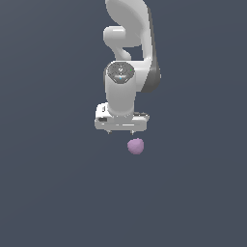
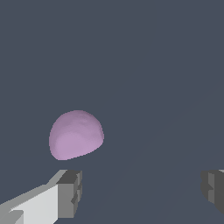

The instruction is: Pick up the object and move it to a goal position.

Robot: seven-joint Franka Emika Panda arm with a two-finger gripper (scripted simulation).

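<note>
gripper nearest the wrist camera, fingers spread wide, nothing between them. purple ball sits apart, off one fingertip; in the exterior view at the gripper's 5 o'clock. looks light, lumpy, matte. pinch across its middle.

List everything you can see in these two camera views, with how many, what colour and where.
ball: one, pale purple, on the grey floor, just below the hand in the exterior view and slightly to that view's right; in the wrist view it sits close to one fingertip, not between the two.
floor: one, flat dark grey-blue, fills both views.
arm: one, white with dark grey parts, comes in from the top of the exterior view.
hand: one, white, open, above the floor next to the ball, holding nothing.
fingertips: two, grey pads set wide apart, seen in the wrist view.
</note>
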